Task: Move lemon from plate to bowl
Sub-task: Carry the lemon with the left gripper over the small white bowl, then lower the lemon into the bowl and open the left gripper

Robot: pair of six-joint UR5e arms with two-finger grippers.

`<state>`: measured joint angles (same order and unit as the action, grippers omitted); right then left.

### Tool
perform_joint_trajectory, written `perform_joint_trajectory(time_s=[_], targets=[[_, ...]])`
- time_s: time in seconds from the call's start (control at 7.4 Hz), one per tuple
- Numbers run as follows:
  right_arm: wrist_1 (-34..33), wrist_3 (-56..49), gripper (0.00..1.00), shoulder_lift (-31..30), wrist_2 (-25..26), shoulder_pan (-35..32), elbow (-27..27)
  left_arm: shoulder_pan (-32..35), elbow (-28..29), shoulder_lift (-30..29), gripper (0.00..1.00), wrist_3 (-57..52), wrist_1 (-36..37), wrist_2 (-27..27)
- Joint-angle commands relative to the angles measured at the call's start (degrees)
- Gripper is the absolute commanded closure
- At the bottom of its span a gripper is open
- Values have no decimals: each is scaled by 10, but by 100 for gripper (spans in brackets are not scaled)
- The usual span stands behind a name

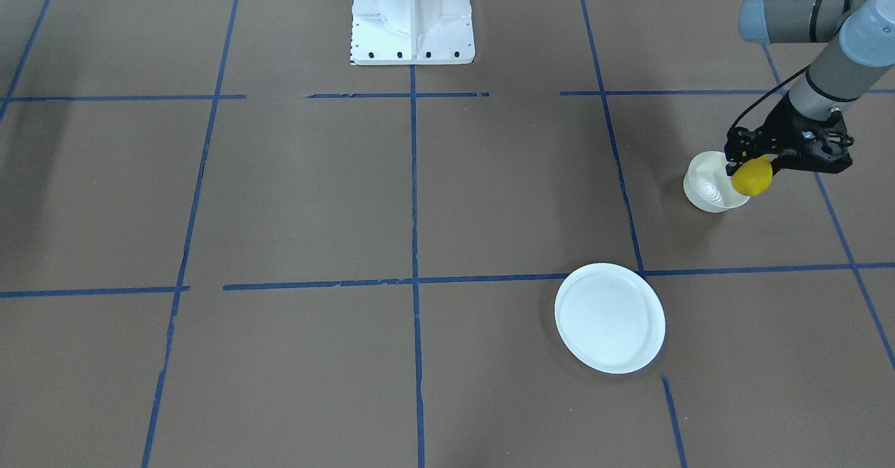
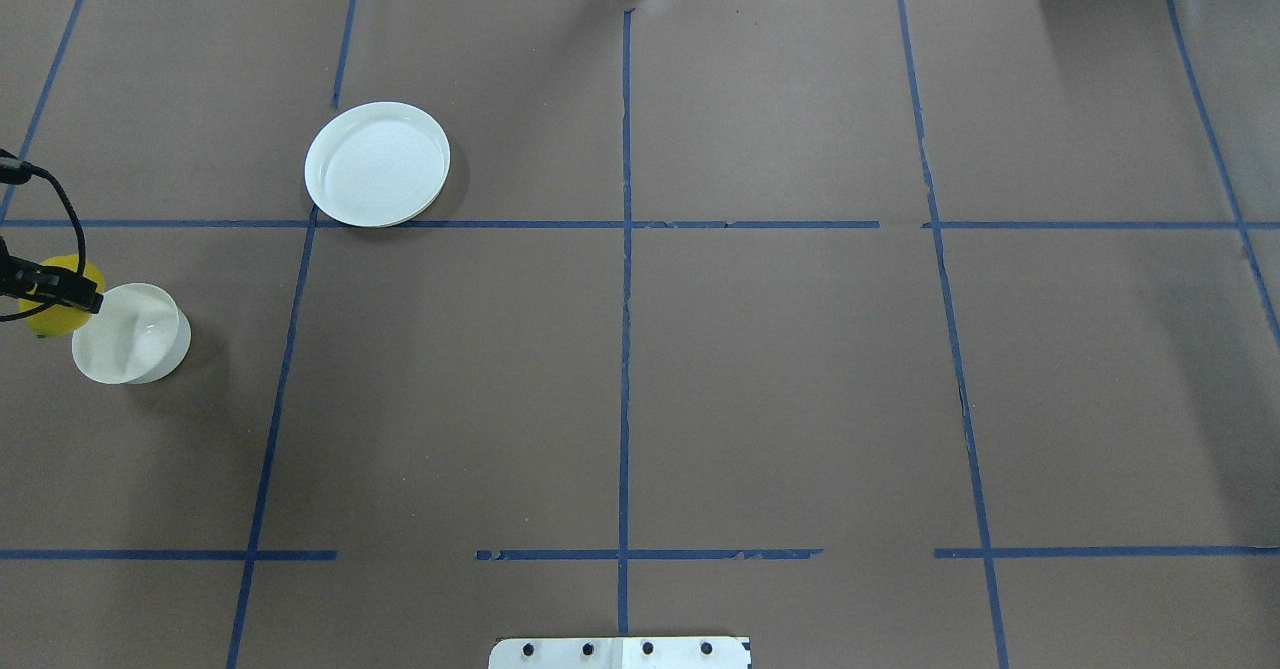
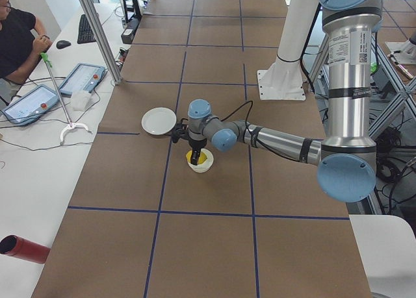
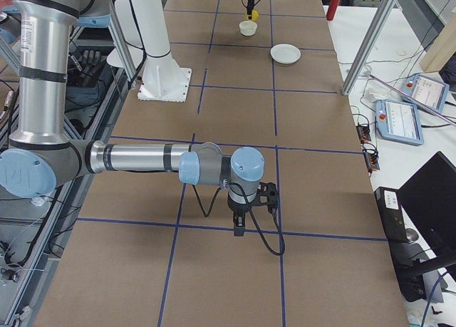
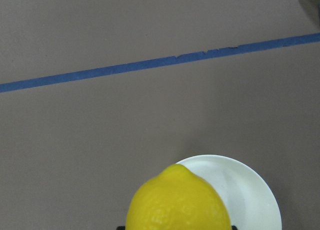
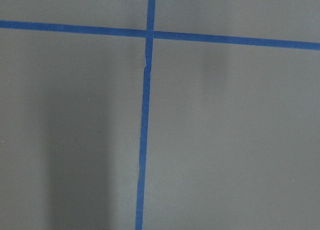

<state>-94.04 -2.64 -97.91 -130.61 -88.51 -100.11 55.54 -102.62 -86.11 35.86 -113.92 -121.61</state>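
Note:
My left gripper (image 1: pixel 754 166) is shut on the lemon (image 1: pixel 752 178), a bright yellow fruit, and holds it over the edge of the small deep white bowl (image 1: pixel 706 185). In the overhead view the lemon (image 2: pixel 55 321) overlaps the left rim of the bowl (image 2: pixel 135 334). The left wrist view shows the lemon (image 5: pixel 177 202) in front of the bowl (image 5: pixel 250 195) below it. The flat white plate (image 1: pixel 610 317) lies bare, apart from the bowl. My right gripper (image 4: pixel 239 231) shows only in the exterior right view, low over the table; I cannot tell whether it is open or shut.
The robot's white base (image 1: pixel 412 17) stands at the table's middle edge. Blue tape lines grid the brown table. An operator (image 3: pixel 16 41) sits at a side desk with tablets (image 3: pixel 81 77). A red cylinder (image 3: pixel 23 249) lies on that desk.

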Motion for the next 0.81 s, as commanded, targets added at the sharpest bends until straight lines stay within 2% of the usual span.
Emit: perform_joint_trajectory(time_s=[0.0, 0.14, 0.27, 0.54, 0.68], targets=[[0, 0, 0, 0, 0, 0, 0, -21, 12, -6, 85, 1, -1, -1], [0, 0, 0, 0, 0, 0, 0, -23, 15, -6, 46, 0, -2, -1], [0, 0, 0, 0, 0, 0, 0, -24, 15, -11, 29, 0, -2, -2], [0, 0, 0, 0, 0, 0, 0, -28, 14, -17, 0, 0, -2, -3], [0, 0, 0, 0, 0, 0, 0, -28, 15, -19, 0, -1, -2, -3]])
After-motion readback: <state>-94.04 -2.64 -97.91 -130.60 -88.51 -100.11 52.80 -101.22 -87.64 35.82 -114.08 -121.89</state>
